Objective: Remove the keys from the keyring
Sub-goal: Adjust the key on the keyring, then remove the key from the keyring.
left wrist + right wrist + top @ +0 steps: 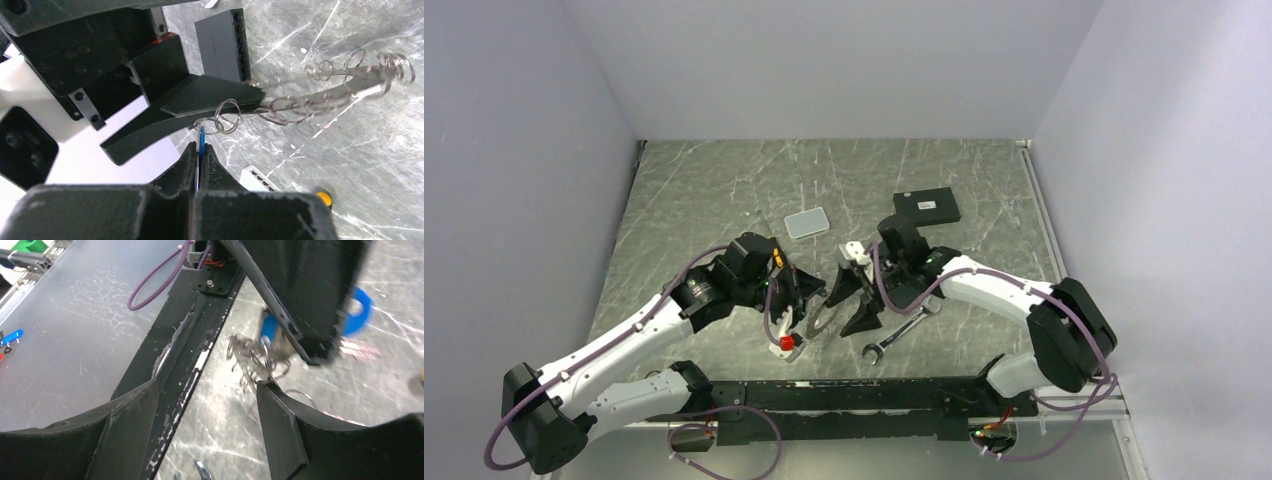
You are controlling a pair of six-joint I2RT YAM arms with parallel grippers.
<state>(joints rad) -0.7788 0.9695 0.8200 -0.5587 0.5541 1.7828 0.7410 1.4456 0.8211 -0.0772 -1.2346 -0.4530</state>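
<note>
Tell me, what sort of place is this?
Probably a robot lab's test booth: plain white walls box in a marble-patterned table, two robot arms are bolted at its near edge, and props like a wrench and a black box lie on it.

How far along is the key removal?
Done: nothing evident; no loose key shows on the table. In hand: left claw shut on the blue tag, right claw open beside the ring. Left: only small wire loops show along the ring, so how many removals remain is unclear.

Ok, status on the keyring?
Left claw shut on blue tag. Right claw open, tips at the keyring, no loose key in view. Wrench nearby, not in the way.
</note>
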